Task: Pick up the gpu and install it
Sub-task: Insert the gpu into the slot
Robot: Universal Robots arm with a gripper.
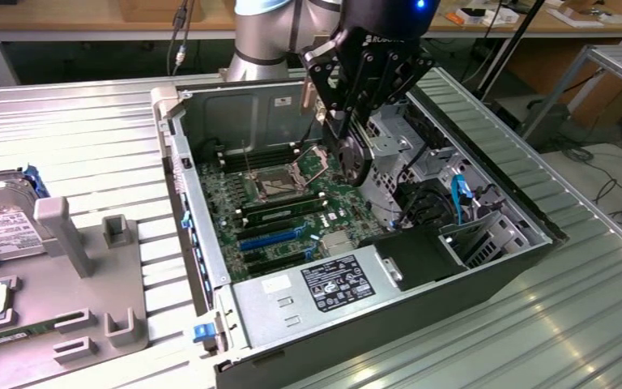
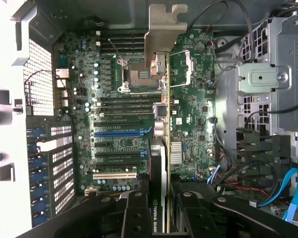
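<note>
Gripper [image 2: 163,201] jaws pinch the gpu [image 2: 157,163] edge-on (bracket [image 2: 162,29] end away from the wrist), over the motherboard [image 1: 279,212] inside the open case [image 1: 484,267], two o'clock from the socket [image 1: 279,185] in the exterior view.

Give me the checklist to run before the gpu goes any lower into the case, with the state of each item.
1. Grip on the gpu: the gripper is shut on it. Ok.
2. gpu clear of the motherboard: it hangs above the board, not seated in anything. Ok.
3. Blue slot free: nothing is plugged into it. Ok.
4. gpu lined up with the slots: in the wrist view its edge runs crosswise to them. Not ok.
5. Blue cable out of the way: it lies by the drive bays, apart from the gpu. Ok.
6. Rear bracket opening free: cannot tell.
</note>
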